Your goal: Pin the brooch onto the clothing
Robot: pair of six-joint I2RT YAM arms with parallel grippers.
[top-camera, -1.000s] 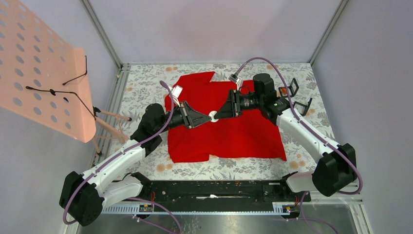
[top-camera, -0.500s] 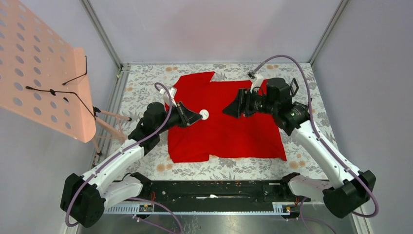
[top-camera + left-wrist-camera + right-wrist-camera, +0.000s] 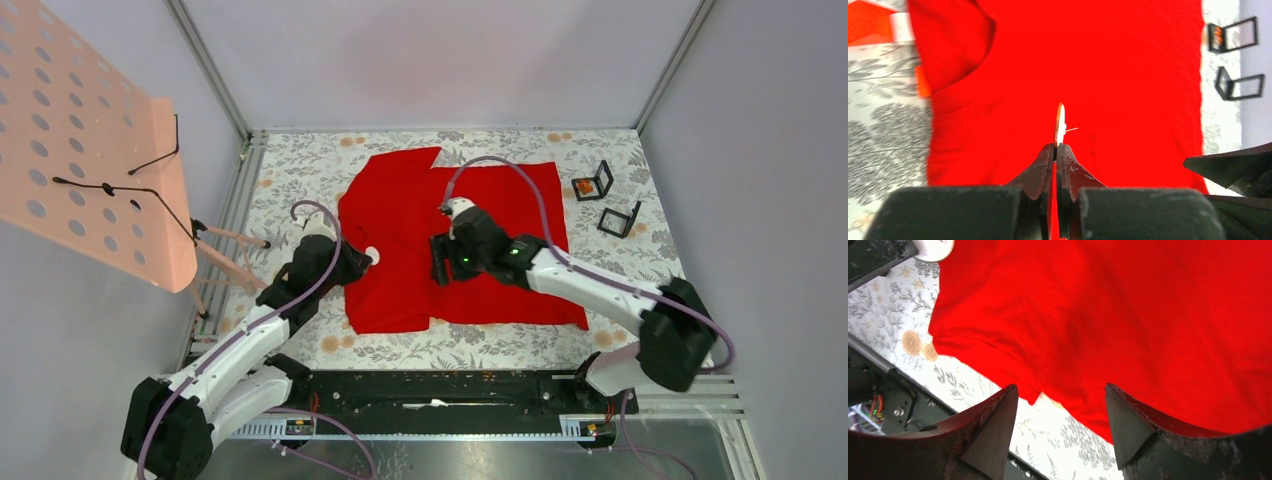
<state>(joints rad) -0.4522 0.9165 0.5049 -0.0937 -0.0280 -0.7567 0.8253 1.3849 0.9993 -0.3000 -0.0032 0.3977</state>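
Note:
The clothing [image 3: 500, 215] is a bright red shirt spread flat on the floral tablecloth [image 3: 300, 180]. My left gripper [image 3: 362, 260] hovers at the shirt's left edge, shut on the brooch [image 3: 372, 254]. In the left wrist view the left gripper [image 3: 1058, 146] pinches the brooch [image 3: 1060, 124], a thin white disc seen edge-on with a fine pin pointing right, above the clothing [image 3: 1108, 70]. My right gripper [image 3: 437, 262] hangs over the shirt's middle. In the right wrist view the right gripper [image 3: 1060, 390] stands open and empty above the hem of the clothing [image 3: 1128, 315], with the brooch [image 3: 934, 247] at top left.
Two small black stands [image 3: 593, 182] [image 3: 620, 218] sit on the cloth right of the shirt. A peach perforated board [image 3: 90, 150] on a tripod leans in from the left. A black rail [image 3: 440, 395] runs along the near edge.
The right gripper let go of the brooch, opened, and swung down and left over the shirt. The left gripper carried the brooch back left to the shirt's edge.

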